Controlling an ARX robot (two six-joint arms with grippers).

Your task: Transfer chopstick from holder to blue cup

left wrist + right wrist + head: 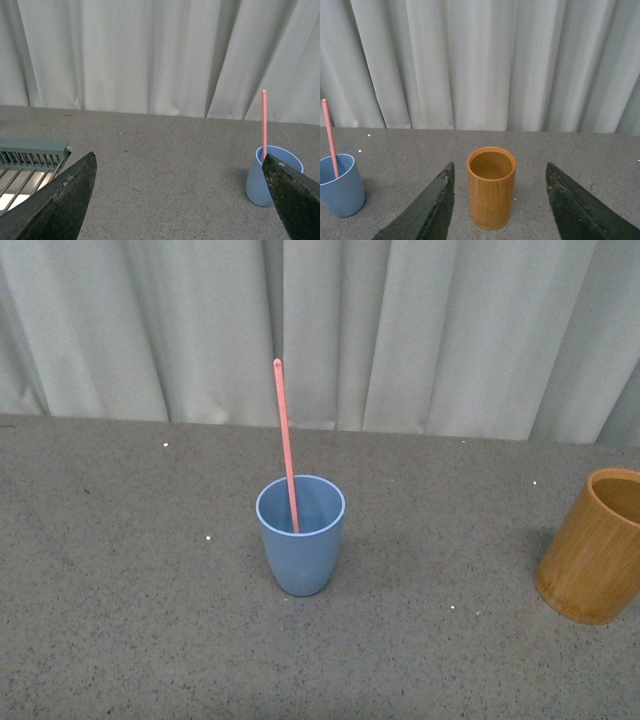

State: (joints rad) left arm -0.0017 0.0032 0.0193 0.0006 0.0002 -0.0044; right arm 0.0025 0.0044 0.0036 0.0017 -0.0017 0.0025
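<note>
A light blue cup [300, 535] stands upright mid-table with one salmon-pink chopstick [285, 440] leaning inside it, tip up. The bamboo holder [595, 545] stands at the right edge of the front view, and nothing shows inside it. Neither arm appears in the front view. My left gripper [180, 165] is open, well back from the blue cup [260, 180], whose chopstick [264, 120] rises beside one dark finger. My right gripper [499, 172] is open, its fingers framing the holder [491, 187] without touching it. The blue cup [340, 187] and chopstick [330, 137] show off to one side.
Pale pleated curtains [320, 330] hang along the far edge of the grey speckled table [130, 570]. In the left wrist view a grey-green slatted rack [30, 155] sits beside one finger.
</note>
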